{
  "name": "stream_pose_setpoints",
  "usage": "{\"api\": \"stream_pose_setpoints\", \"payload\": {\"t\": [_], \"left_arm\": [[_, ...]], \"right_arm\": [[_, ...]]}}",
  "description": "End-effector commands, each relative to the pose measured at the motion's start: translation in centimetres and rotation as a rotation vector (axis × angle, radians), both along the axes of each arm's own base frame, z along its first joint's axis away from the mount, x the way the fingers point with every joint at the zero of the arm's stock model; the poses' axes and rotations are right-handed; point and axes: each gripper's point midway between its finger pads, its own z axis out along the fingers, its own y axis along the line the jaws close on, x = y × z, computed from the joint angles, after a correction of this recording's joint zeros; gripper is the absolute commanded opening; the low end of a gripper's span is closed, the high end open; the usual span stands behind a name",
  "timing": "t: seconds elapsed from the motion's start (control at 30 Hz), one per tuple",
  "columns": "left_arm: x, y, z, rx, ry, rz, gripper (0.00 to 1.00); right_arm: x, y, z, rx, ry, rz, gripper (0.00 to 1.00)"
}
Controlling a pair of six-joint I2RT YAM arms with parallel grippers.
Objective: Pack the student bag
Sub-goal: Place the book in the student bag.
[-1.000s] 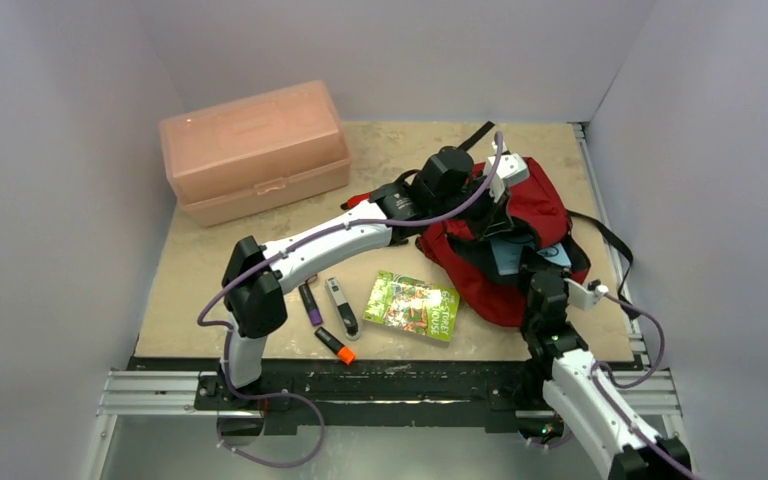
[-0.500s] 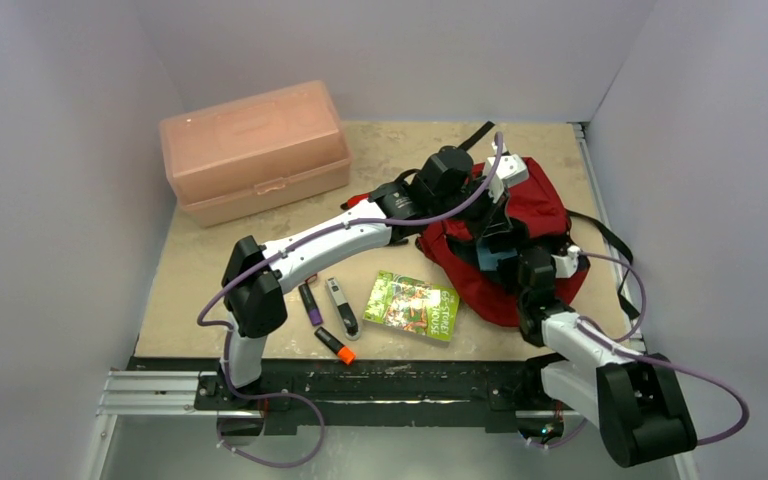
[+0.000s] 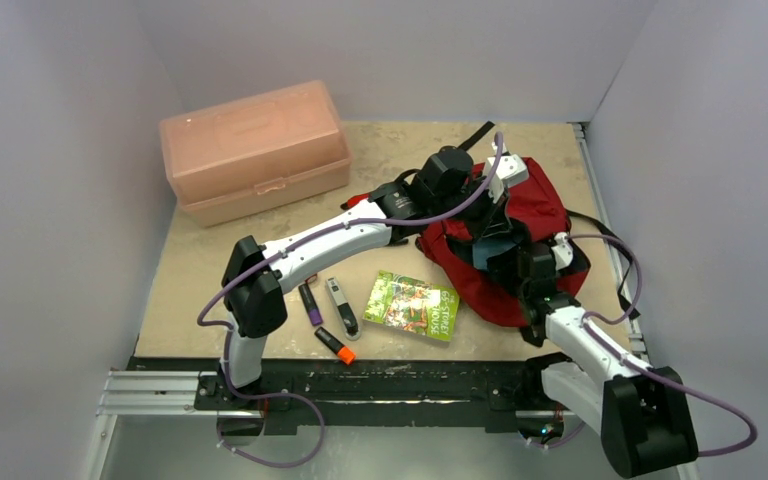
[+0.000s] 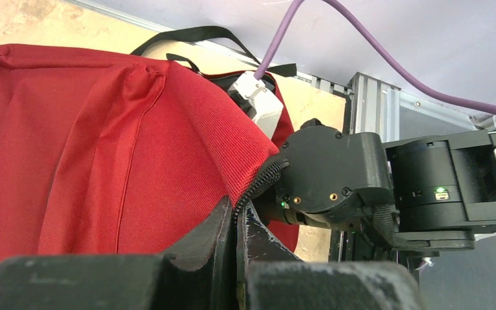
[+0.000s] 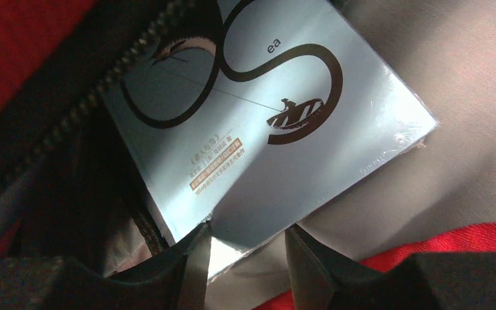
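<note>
On the tabletop (image 3: pixel 220 260) lies the bag (image 3: pixel 545 205). Your left gripper (image 4: pixel 236 223) pinches its zipper edge, jaws closed; your right gripper (image 5: pixel 248 255) has jaws apart around the corner of a book (image 5: pixel 265 142) inside.

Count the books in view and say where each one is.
2. A green book lies on the table beside the bag. A pale blue book sits in the bag's opening, its corner between the fingers of the right gripper. More may be hidden inside.
</note>
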Motion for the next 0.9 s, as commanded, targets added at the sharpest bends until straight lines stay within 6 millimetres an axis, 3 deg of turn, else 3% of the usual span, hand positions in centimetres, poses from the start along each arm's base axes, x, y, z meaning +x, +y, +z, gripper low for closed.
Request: {"api": "stream_pose_setpoints", "payload": {"t": [0.0, 0.2, 0.37, 0.43, 0.53, 0.7, 0.87], "left_arm": [[-1.1, 0.0, 5.6, -0.133, -0.044, -0.041, 0.00], [-1.2, -0.1, 5.3, -0.128, -0.024, -0.041, 0.00], [-0.8, 0.0, 4.5, -0.104, -0.022, -0.023, 0.00], [-0.6, 0.1, 4.0, -0.090, -0.015, -0.009, 0.00], [-0.2, 0.2, 3.3, -0.073, -0.006, 0.014, 0.00], [0.4, 0.1, 2.5, -0.061, 0.016, 0.041, 0.00], [1.3, 0.1, 1.7, -0.053, 0.045, 0.086, 0.00]], "right_arm": [[4.1, 0.8, 4.1, -0.029, -0.185, 0.057, 0.47], [9.2, 1.3, 7.5, -0.101, -0.381, 0.085, 0.40], [12.1, 1.6, 7.9, -0.104, -0.417, 0.071, 0.41], [12.0, 2.1, 7.4, -0.100, -0.375, 0.103, 0.41], [9.1, 2.0, 5.4, -0.045, -0.261, 0.085, 0.48], [2.2, 1.2, 2.1, -0.034, 0.018, 0.093, 0.79], [-4.7, 0.4, 3.0, -0.004, 0.132, 0.091, 0.84]]}}
